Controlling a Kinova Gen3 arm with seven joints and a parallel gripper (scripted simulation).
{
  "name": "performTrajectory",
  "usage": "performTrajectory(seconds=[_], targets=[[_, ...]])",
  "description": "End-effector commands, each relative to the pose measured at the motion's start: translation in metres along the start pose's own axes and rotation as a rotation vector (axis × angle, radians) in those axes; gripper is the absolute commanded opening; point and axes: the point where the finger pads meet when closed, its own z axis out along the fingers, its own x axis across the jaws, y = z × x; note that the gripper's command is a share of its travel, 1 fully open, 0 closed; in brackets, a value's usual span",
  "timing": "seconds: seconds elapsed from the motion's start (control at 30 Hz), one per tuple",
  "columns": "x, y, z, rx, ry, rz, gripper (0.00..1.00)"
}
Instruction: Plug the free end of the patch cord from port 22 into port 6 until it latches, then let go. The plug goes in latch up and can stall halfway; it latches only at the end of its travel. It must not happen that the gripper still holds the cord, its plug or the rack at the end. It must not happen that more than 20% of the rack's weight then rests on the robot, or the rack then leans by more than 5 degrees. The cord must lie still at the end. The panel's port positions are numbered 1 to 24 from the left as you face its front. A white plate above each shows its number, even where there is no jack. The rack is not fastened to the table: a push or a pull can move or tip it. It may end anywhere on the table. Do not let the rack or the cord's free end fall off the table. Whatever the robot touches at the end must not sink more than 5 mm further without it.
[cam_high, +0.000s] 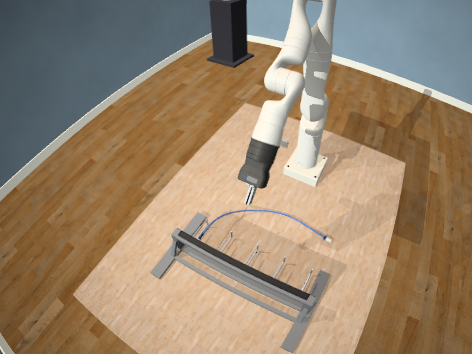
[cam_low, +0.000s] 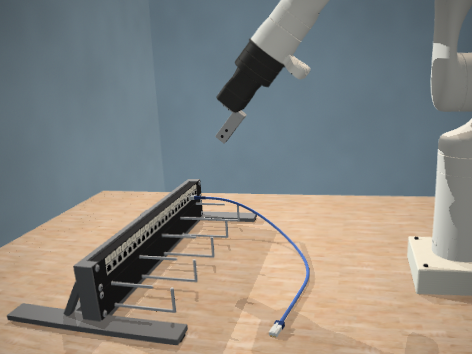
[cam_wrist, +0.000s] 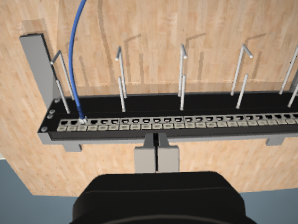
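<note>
Top view: gripper (cam_high: 249, 202) (cam_low: 222, 140) (cam_wrist: 156, 146) has open air on all sides, high above rack (cam_high: 245, 265) (cam_low: 90, 290) (cam_wrist: 150, 102). Hooks (cam_high: 257, 249) (cam_low: 173, 300) (cam_wrist: 181, 70) jut from rack's far side, gaps between. Cord (cam_high: 255, 210) (cam_low: 308, 272) (cam_wrist: 71, 55) arcs beyond hooks, blocking low far-side entry. Plug (cam_high: 328, 240) (cam_low: 277, 329), far right of rack, open from above.
</note>
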Motion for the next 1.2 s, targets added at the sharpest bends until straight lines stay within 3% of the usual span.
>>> performTrajectory(seconds=[0.0, 1.17], targets=[[-0.0022, 0.0003, -0.0033, -0.001, -0.003, 0.004, 0.0], [-0.0026, 0.0003, -0.0003, -0.001, -0.003, 0.004, 0.0]])
